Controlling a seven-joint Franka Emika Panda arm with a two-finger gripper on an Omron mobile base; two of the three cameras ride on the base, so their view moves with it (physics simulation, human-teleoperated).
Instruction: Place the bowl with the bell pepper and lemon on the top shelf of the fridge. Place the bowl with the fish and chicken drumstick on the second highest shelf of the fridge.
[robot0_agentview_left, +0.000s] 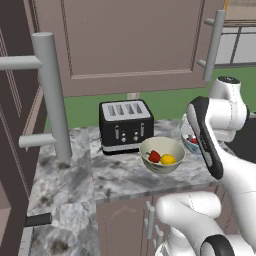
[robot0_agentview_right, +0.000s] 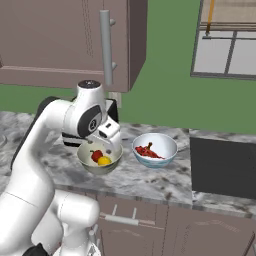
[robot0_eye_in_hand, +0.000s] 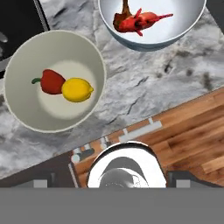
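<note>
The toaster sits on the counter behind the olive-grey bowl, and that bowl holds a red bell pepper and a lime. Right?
Not quite. The toaster does sit behind the olive-grey bowl, but beside the bell pepper lies a yellow lemon, not a lime. The hand view shows it best.

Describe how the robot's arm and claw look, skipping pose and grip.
The arm is glossy white, built of rounded tubular links with dark grey-black joint bands. A round grey cap tops one joint. The claw shows two small dark square fingertips.
</note>
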